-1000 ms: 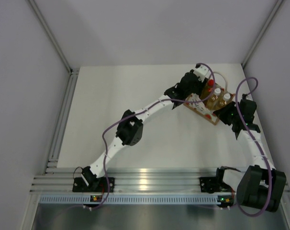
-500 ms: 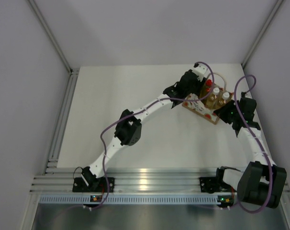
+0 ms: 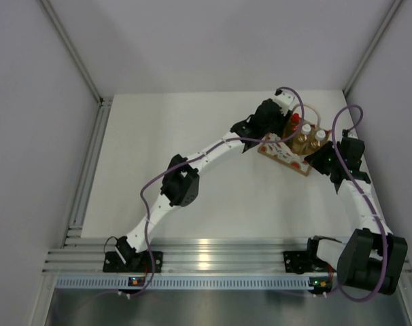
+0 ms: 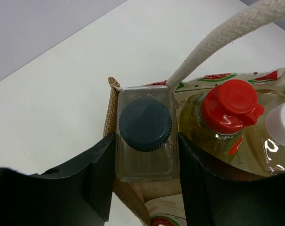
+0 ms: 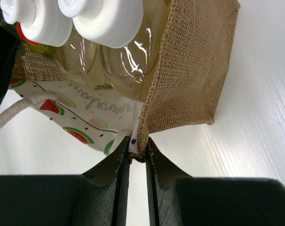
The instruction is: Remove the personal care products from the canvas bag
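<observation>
My left jaws: part-open, clamped on grey-capped bottle [image 4: 145,123].
My right jaws: pinched shut on canvas bag [image 5: 189,84] edge.
Inside the canvas bag: four bottles [image 3: 304,135].

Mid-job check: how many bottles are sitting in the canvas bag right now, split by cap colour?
White-cap bottles: 2
Red-cap bottle: 1
Dark grey-cap bottle: 1
Total: 4, all inside the canvas bag
</observation>
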You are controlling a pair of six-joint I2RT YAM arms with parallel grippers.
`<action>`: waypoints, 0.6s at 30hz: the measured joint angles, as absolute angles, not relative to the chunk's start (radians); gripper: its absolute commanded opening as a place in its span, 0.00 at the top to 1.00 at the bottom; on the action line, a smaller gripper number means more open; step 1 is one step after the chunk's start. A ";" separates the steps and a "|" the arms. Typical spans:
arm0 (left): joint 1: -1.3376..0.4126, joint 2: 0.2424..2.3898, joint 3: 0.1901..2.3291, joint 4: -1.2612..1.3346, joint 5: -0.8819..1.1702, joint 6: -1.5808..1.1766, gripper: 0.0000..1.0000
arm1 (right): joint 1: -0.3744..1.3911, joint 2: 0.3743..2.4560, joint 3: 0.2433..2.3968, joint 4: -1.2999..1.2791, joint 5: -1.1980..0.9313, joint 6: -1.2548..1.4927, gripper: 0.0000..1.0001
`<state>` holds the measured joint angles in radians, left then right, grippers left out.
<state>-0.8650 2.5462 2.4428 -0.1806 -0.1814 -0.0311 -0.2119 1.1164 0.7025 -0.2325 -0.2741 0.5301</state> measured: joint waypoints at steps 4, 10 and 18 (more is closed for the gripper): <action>-0.865 2.539 2.438 -0.189 -0.181 -0.031 1.00 | -0.212 1.118 0.703 -0.233 -0.273 0.524 1.00; -0.867 2.534 2.434 -0.190 -0.184 -0.031 1.00 | -0.212 1.118 0.703 -0.233 -0.268 0.521 1.00; -0.877 2.513 2.427 -0.197 -0.216 -0.032 1.00 | -0.212 1.118 0.703 -0.233 -0.258 0.515 1.00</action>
<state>-0.8772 2.5134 2.4271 -0.1974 -0.2165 -0.0319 -0.2115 1.1175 0.7033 -0.2325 -0.2577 0.5152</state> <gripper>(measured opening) 0.547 0.148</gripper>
